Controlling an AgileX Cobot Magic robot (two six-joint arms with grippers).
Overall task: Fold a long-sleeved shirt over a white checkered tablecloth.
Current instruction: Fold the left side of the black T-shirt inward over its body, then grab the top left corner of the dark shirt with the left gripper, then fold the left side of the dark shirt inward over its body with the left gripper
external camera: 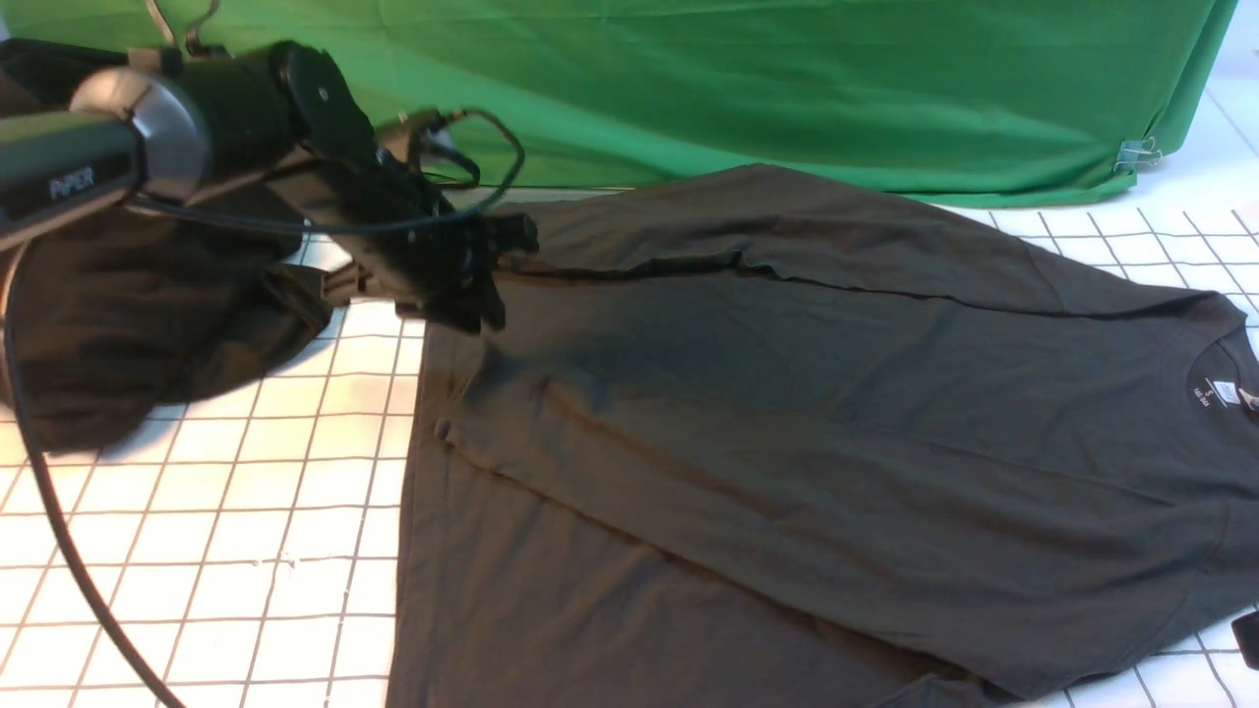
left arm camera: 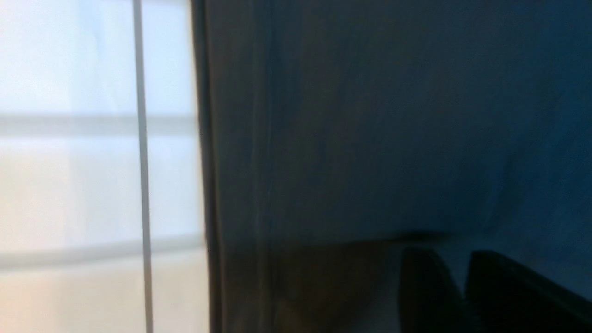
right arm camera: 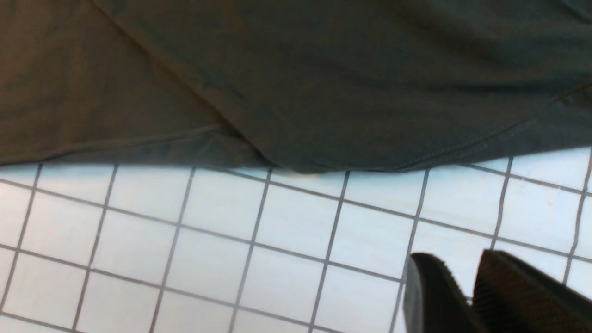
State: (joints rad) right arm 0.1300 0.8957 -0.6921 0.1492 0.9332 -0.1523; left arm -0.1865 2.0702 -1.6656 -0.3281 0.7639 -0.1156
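The long-sleeved shirt (external camera: 807, 423) lies spread flat on the white checkered tablecloth (external camera: 226, 531). Its crew neck and small white neck label (external camera: 1225, 393) point toward the robot's right, and its straight hem edge toward the left. A long fold line runs across the far part of the shirt, where one layer of cloth lies over another.

The left gripper (external camera: 482, 295) hangs low over the shirt's far hem corner and is blurred in the front view. From its wrist camera the left gripper (left arm camera: 448, 252) shows two dark fingers (left arm camera: 425, 291) set slightly apart above the fabric, with nothing between them.

The right gripper (right arm camera: 455, 259) sits off the shirt's near edge, above bare tablecloth. Its fingers (right arm camera: 430, 296) are parted by a thin gap, also empty and clear of the hem.

Beyond the shirt's hem end lies a blacker heap of cloth (external camera: 128, 334), under the left arm. Behind the shirt hangs a green backdrop (external camera: 748, 88), held by a binder clip (external camera: 1136, 152).
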